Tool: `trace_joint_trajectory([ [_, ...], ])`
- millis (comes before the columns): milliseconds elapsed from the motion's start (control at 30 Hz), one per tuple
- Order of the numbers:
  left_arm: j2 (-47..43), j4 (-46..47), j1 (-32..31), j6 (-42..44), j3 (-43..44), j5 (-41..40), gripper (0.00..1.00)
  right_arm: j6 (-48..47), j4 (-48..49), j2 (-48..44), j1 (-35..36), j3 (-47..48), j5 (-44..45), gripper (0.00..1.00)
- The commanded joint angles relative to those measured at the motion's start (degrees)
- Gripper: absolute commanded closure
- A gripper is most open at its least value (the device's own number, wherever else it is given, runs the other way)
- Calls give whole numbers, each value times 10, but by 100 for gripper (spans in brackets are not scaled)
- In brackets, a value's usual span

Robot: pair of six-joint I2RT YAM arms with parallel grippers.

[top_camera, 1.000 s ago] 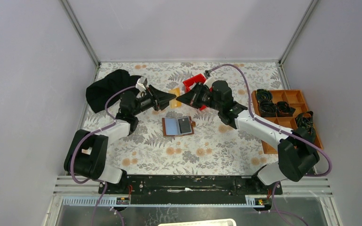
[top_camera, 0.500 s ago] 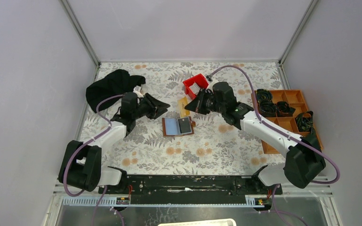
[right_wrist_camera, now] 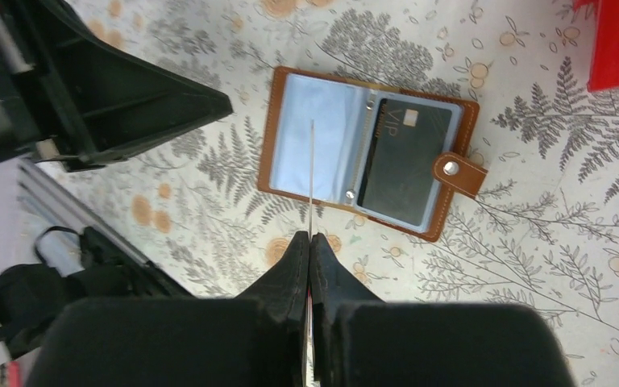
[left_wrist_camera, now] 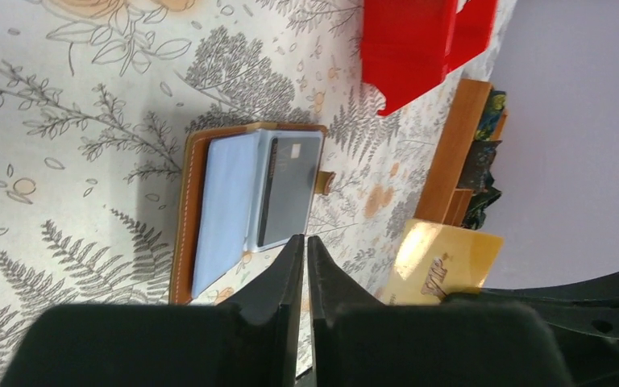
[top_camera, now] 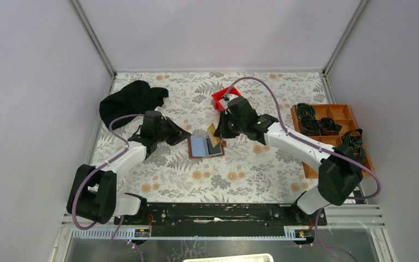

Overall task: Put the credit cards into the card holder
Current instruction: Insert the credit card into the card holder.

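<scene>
Top external view: the card holder (top_camera: 205, 147) lies open and flat near the middle of the worktop (top_camera: 251, 169). Its brown cover is down and its pale blue pockets face up. A dark card (right_wrist_camera: 405, 161) with "VIP" lettering sits in the right-hand pocket, next to the tab clasp (right_wrist_camera: 456, 172).

The right gripper (top_camera: 220, 131) hangs just over the holder's far edge, its fingers pinched on a gold card (top_camera: 211, 130). In the right wrist view that card appears edge-on as a thin line above the left-hand pocket.

The left gripper (top_camera: 188, 132) sits just off the holder's left side. Its fingers (left_wrist_camera: 290, 266) are pressed together with nothing between them.

A red bin (top_camera: 222, 97) stands toward the far edge. An orange-brown compartment tray (top_camera: 309, 166) runs along the right edge. A black cloth (top_camera: 128, 101) is heaped near the far-left corner.
</scene>
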Motion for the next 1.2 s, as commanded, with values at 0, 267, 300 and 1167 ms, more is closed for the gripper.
trace_joint_trajectory([
  [0, 2, -36, -20, 39, 9, -30, 90, -50, -38, 22, 25, 35, 61, 100],
  [267, 14, -49, -50, 53, 4, -52, 95, -75, -45, 61, 47, 40, 106, 100],
  [300, 16, -49, -53, 54, 4, -54, 96, -77, -44, 64, 50, 40, 110, 100],
  [1167, 84, -72, -87, 88, -7, -84, 100, -120, -40, 112, 63, 27, 230, 100],
])
